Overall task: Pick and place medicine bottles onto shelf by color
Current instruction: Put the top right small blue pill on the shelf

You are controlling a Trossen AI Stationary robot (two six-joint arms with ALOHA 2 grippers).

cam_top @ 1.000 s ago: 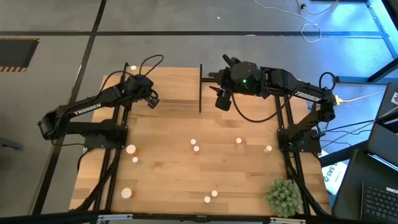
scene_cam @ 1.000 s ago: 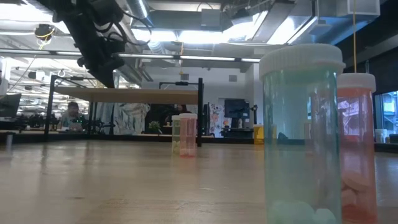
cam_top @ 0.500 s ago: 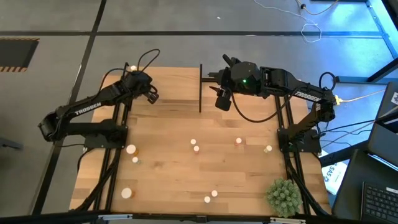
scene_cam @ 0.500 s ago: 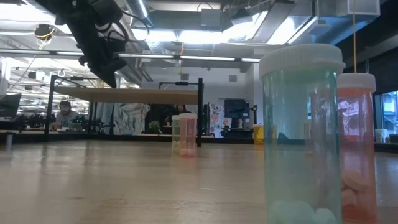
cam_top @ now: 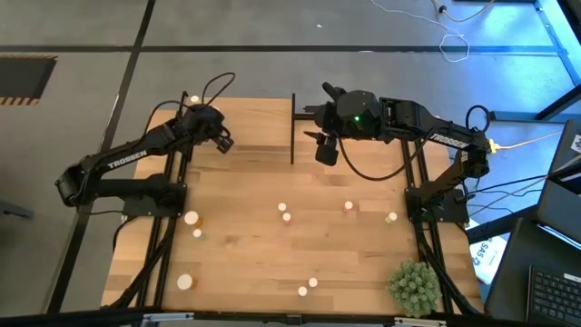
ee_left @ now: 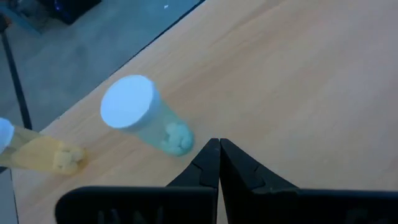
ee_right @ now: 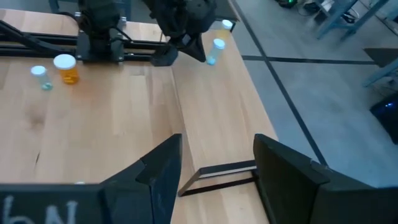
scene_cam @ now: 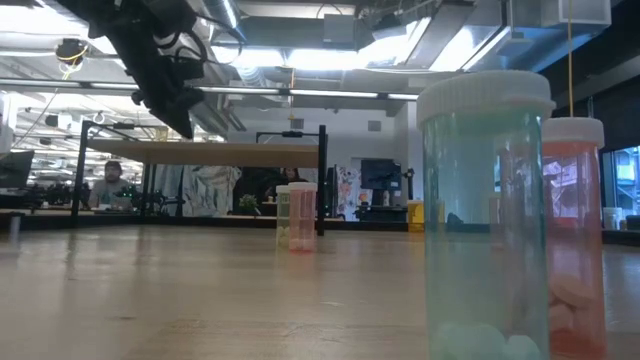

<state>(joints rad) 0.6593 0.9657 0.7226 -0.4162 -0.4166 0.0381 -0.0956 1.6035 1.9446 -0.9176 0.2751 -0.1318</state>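
The shelf (cam_top: 254,127) stands at the table's far side. A pale green bottle (ee_left: 134,112) with a white cap stands upright on it, and a yellowish one (ee_left: 37,155) is beside it. My left gripper (cam_top: 222,141) hovers shut over the shelf's left part, its fingertips (ee_left: 219,146) just short of the green bottle and apart from it. My right gripper (cam_top: 325,150) hangs open, high over the shelf's right end by the black post (cam_top: 292,127), with nothing between its fingers (ee_right: 158,168). Several small bottles stand on the table, such as an orange one (cam_top: 191,218) and a reddish one (cam_top: 348,207).
A spiky green plant ball (cam_top: 415,286) sits at the near right corner. Two bottles, a green one (scene_cam: 485,210) and a reddish one (scene_cam: 575,240), stand at the near edge right before the low camera. A person sits in the room behind the table.
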